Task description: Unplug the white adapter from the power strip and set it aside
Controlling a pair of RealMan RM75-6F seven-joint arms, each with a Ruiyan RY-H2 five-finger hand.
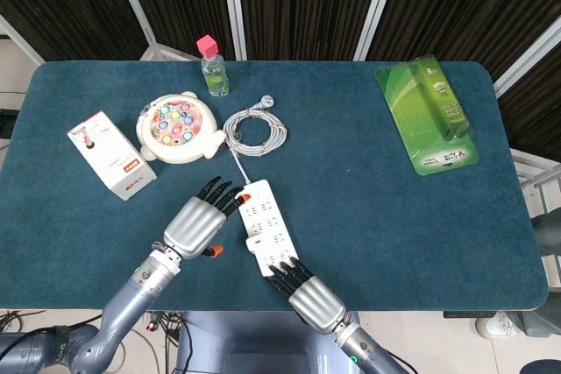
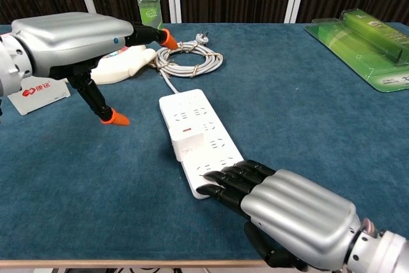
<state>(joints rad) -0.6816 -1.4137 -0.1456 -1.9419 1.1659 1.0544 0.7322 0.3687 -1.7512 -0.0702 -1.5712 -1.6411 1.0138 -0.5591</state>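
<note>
Midway along the white plastic power strip (image 2: 199, 137) sits my small, rigid white adapter (image 2: 186, 149). Left hand (image 1: 197, 224) spread; right hand (image 2: 291, 212) flat on the strip's near end. I'd pinch its sides.

Right hand (image 2: 281, 212) low, fingertips (image 2: 214, 183) on near end of power strip (image 2: 198, 139). White adapter (image 2: 188, 147) just beyond fingertips, plugged in. Left hand (image 2: 70, 39) raised, spread, far-left of strip.

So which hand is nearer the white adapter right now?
Right. The right hand has fingertips on the power strip's near end, just below the white adapter. The left hand hovers off to the strip's left.
</note>
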